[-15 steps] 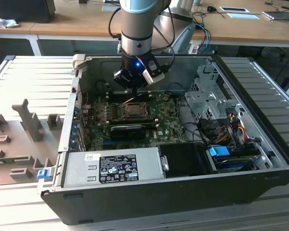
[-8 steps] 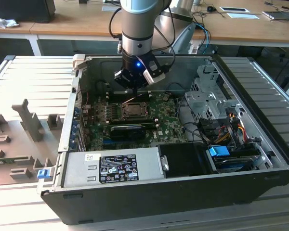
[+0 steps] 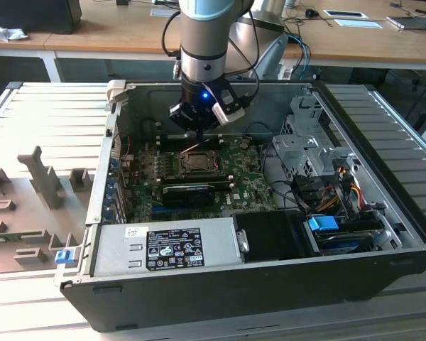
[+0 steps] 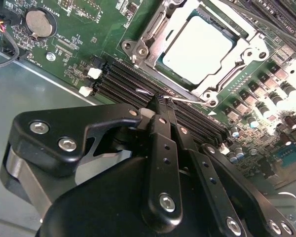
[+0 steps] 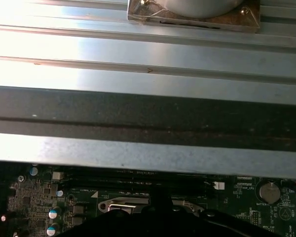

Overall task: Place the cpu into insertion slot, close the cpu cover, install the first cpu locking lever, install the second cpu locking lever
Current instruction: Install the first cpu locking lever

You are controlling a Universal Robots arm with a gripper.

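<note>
Hovering inside the open computer case (image 3: 383, 234), the gripper (image 4: 164, 101) has its fingers pressed together at a thin wire lever (image 4: 180, 100) along the socket's edge. The cpu (image 4: 197, 47) sits in the insertion slot (image 3: 197, 161) near the motherboard's (image 4: 84, 34) middle, the cpu cover (image 4: 237, 61) framing it.

Above the silvery square cpu cover (image 4: 200, 47) the way is open; black memory slots (image 4: 138, 81) crowd just beside it.
</note>
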